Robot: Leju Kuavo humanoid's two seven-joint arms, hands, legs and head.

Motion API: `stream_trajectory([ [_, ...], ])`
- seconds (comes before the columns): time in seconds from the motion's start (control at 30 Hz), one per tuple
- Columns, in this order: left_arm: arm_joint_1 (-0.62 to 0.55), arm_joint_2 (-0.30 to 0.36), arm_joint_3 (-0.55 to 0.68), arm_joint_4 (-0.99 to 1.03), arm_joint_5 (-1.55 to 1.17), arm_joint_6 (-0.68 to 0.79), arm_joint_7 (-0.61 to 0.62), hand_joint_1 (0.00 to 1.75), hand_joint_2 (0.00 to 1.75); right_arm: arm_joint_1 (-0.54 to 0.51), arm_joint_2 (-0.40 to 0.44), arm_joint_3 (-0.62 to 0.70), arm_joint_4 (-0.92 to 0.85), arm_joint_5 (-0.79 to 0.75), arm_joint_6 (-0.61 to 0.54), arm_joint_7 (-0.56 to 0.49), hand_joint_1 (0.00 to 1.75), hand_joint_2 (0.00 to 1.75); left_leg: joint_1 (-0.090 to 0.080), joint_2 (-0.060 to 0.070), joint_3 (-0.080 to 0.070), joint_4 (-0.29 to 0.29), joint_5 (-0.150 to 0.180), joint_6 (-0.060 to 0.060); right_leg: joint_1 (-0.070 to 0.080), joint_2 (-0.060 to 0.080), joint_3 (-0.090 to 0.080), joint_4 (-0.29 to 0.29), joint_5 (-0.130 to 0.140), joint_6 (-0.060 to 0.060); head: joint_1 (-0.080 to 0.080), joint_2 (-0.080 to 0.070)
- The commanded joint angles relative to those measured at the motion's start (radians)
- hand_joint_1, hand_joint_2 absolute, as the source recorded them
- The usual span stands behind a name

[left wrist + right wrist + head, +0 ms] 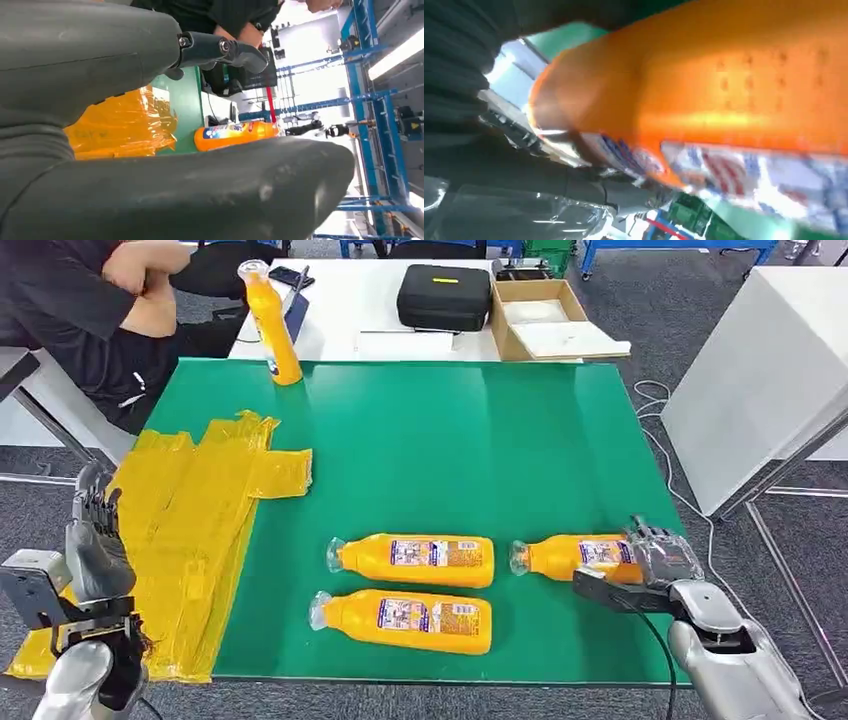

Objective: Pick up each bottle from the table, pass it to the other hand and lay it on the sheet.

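Observation:
Three orange bottles lie on the green table (480, 440): one in the middle (415, 560), one nearer the front edge (405, 620), and one to the right (570, 555). My right hand (655, 562) wraps the right bottle's base end, with fingers over the top and the thumb along its near side. That bottle (724, 85) shows huge and blurred in the right wrist view. A fourth bottle (272, 325) stands upright at the far left; the left wrist view also has it (235, 135). The crumpled yellow sheet (190, 530) covers the table's left side. My left hand (95, 540) is raised over the sheet's near edge, fingers apart and empty.
A person in black sits at the far left behind the table (90, 310). On a white table behind are a black case (443, 295) and an open cardboard box (545, 320). A white cabinet (770, 370) stands to the right.

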Motion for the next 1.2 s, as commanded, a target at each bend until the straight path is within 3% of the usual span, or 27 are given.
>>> stream_trajectory([
  [0.03, -0.069, -0.019, -0.023, 0.044, 0.011, -0.005, 0.013, 0.00, 0.00, 0.046, 0.044, -0.077, 0.016, 0.018, 0.028, 0.009, 1.75, 1.75, 0.001, -0.007, -0.003, -0.001, 0.002, -0.003, 0.001, -0.007, 0.000, -0.001, 0.000, -0.001, 0.000, 0.000],
  [0.67, -0.090, -0.019, -0.030, 0.065, 0.027, -0.002, 0.015, 0.00, 0.00, 0.041, 0.076, -0.111, 0.089, 0.071, 0.082, -0.017, 1.75, 1.75, 0.000, -0.007, -0.001, -0.001, 0.001, -0.001, 0.001, -0.008, 0.001, -0.002, 0.000, 0.000, 0.000, 0.000],
  [0.8, -0.100, -0.009, -0.036, 0.075, 0.029, -0.003, 0.018, 0.00, 0.00, 0.026, 0.096, -0.098, 0.142, 0.072, 0.034, -0.027, 1.75, 1.75, 0.000, -0.008, -0.002, -0.002, 0.002, -0.003, 0.001, -0.010, 0.001, -0.003, 0.001, 0.000, 0.000, 0.000],
  [0.9, -0.060, -0.002, -0.031, 0.059, 0.061, -0.045, 0.048, 0.00, 0.00, 0.051, 0.098, -0.137, 0.021, 0.004, -0.017, -0.063, 1.75, 1.75, 0.000, -0.006, 0.000, -0.002, 0.001, -0.002, 0.001, -0.007, 0.002, -0.003, 0.001, 0.000, 0.000, 0.000],
  [1.03, 0.032, -0.016, -0.006, 0.041, 0.063, -0.077, 0.054, 0.00, 0.00, 0.136, 0.051, -0.188, -0.328, -0.063, 0.068, -0.043, 1.75, 1.75, -0.002, -0.003, -0.002, -0.001, 0.001, -0.001, -0.001, -0.004, -0.001, 0.000, 0.000, 0.000, 0.000, 0.000],
  [1.2, 0.029, -0.018, -0.004, 0.038, 0.062, -0.078, 0.049, 0.00, 0.00, 0.151, 0.047, -0.191, -0.347, -0.067, 0.083, -0.042, 1.75, 1.75, -0.002, -0.004, -0.006, 0.000, 0.000, -0.001, -0.003, -0.005, -0.004, 0.001, 0.000, 0.000, -0.001, 0.000],
])
